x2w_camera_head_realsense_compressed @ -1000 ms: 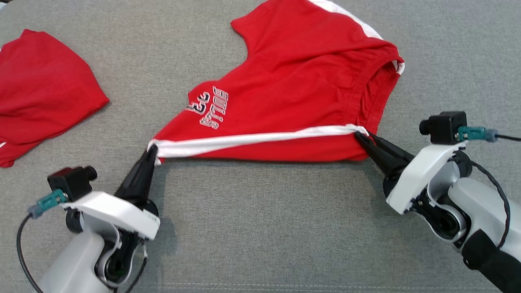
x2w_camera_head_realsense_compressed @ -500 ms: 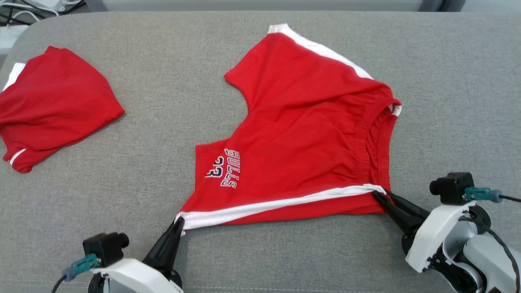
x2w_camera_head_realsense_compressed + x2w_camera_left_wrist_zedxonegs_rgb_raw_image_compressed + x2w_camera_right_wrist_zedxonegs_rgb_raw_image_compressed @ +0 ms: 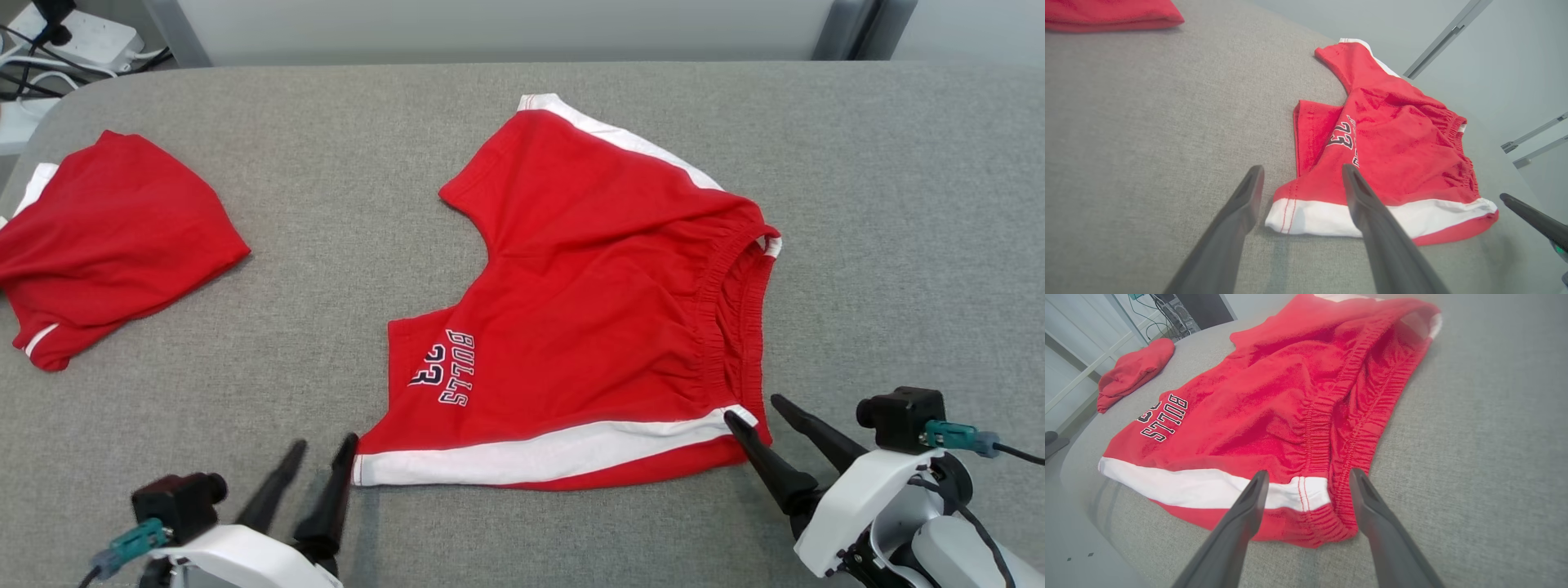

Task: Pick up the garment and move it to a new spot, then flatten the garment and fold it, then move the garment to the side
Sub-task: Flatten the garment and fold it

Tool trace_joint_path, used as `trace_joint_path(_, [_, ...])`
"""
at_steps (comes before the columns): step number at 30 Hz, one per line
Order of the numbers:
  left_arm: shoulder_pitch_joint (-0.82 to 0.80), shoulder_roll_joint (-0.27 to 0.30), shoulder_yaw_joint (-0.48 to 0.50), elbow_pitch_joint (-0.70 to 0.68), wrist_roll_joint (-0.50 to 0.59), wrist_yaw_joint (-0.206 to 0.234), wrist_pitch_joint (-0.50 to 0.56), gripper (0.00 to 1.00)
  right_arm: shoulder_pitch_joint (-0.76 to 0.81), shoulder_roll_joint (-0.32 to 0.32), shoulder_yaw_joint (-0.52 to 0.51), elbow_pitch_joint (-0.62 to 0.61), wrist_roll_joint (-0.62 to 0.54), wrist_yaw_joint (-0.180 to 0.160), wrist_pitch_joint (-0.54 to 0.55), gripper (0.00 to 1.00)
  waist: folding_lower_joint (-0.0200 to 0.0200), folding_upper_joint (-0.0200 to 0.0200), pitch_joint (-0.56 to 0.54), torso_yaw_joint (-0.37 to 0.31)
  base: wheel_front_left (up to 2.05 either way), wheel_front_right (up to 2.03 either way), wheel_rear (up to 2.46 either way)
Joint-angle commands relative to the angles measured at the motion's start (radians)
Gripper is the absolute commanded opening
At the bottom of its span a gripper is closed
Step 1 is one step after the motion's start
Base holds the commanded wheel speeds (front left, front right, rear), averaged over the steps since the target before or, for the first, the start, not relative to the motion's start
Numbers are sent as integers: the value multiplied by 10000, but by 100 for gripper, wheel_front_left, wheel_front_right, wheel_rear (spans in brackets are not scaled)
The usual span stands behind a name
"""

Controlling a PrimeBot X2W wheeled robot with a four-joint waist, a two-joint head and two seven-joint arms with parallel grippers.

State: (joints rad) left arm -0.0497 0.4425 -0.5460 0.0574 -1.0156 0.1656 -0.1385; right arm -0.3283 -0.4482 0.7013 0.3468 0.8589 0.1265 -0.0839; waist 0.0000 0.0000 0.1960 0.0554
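Note:
The garment [image 3: 604,302] is a pair of red shorts with white side stripes and a "BULLS 23" print, lying spread on the grey table, waistband toward the right. My left gripper [image 3: 324,443] stands open at the near left hem corner; in the left wrist view the gripper [image 3: 1302,171] has that white-striped corner of the shorts [image 3: 1392,155] between its fingers, unpinched. My right gripper [image 3: 755,407] is open at the waistband's near corner; the right wrist view has the gripper [image 3: 1308,473] straddling the elastic edge of the shorts [image 3: 1274,400], released.
A second red garment [image 3: 114,237] lies bunched at the table's far left, also seen as a red bundle [image 3: 1133,369] in the right wrist view. Cables and a power strip [image 3: 73,37] sit beyond the table's back left corner. Bare grey table [image 3: 898,204] lies right of the shorts.
Both grippers have opened and let go of the shorts' striped near edge, which now lies slack on the table. The head camera has tilted up, shifting the whole picture downward.

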Motion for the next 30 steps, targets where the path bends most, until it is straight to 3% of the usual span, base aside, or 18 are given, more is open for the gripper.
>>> trace_joint_path(1, [-240, 452, 549, -518, 413, 316, -332, 100, 287, -23, -299, -438, -301, 42, -69, 100, 0, 0, -127, -51, 0, 0, 0])
trace_joint_path(10, [-1108, 814, 1202, -1409, 1816, 1166, -1003, 100, 720, 746, -2198, -1337, -2049, 42, -547, 100, 0, 0, -453, -140, 0, 0, 0])
trace_joint_path(16, [-1609, 341, 2025, -785, 2506, 1360, -1212, 100, 884, 1959, -4210, -1323, -4494, 42, -1314, 100, 0, 0, -810, -359, 0, 0, 0])
trace_joint_path(23, [-989, 507, 2786, -389, 3704, 1743, -1229, 100, 1525, 2808, -5296, -1759, -6364, 42, -1692, 100, 0, 0, -1271, -584, 0, 0, 0])
trace_joint_path(26, [-262, 645, 2853, -476, 4000, 1690, -1230, 100, 2025, 2945, -5556, -1832, -6692, 42, -1744, 100, 0, 0, -1528, -626, 0, 0, 0])
trace_joint_path(30, [576, 843, 2982, -649, 4006, 1142, -1231, 100, 2649, 2987, -5682, -1886, -6746, 42, -1769, 100, 0, 0, -1846, -587, 0, 0, 0])
